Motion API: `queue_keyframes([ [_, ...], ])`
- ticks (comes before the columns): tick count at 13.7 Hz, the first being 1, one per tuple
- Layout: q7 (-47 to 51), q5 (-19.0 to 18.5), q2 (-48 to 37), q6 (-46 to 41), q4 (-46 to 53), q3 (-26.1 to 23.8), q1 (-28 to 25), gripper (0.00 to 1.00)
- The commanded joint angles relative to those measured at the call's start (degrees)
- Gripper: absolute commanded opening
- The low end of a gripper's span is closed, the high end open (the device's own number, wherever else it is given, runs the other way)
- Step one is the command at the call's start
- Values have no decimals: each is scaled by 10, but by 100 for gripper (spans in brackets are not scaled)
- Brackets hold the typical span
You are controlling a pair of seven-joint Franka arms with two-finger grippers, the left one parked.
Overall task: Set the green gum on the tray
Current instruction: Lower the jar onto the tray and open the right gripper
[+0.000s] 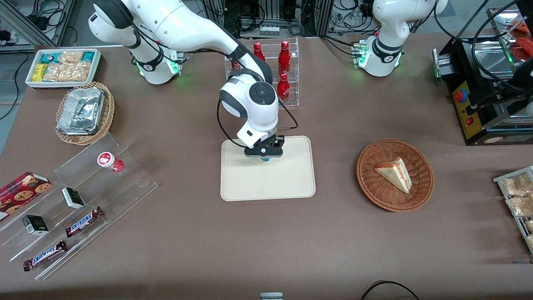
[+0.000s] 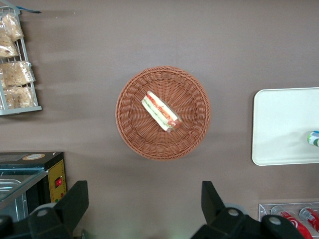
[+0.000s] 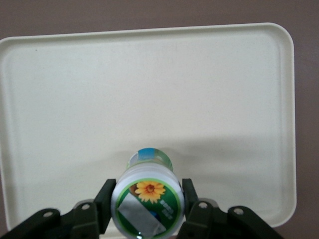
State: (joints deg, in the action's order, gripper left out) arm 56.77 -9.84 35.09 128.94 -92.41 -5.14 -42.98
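Note:
My right gripper hangs low over the cream-beige tray, above the part of it farther from the front camera. It is shut on the green gum, which only peeks out under the fingers. In the right wrist view the gripper has a black finger pressed on each side of the green gum's green-rimmed lid with its yellow flower. The teal-blue base points down at the tray, a few centimetres above its surface. The left wrist view shows the gum over the tray.
A red-lidded bottle stands on the clear stepped shelf with candy bars, toward the working arm's end. A wicker basket with a sandwich sits toward the parked arm's end. A rack of red bottles stands farther from the front camera than the tray.

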Motion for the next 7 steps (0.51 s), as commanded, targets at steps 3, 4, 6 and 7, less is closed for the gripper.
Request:
queue_keyframes([
  [3,27,-19,31,33,13,-1,0,0],
  [4,27,-19,34,38,13,-1,0,0],
  [6,27,-19,38,39,13,-1,1,0],
  [7,28,-19,39,39,13,-1,1,0],
])
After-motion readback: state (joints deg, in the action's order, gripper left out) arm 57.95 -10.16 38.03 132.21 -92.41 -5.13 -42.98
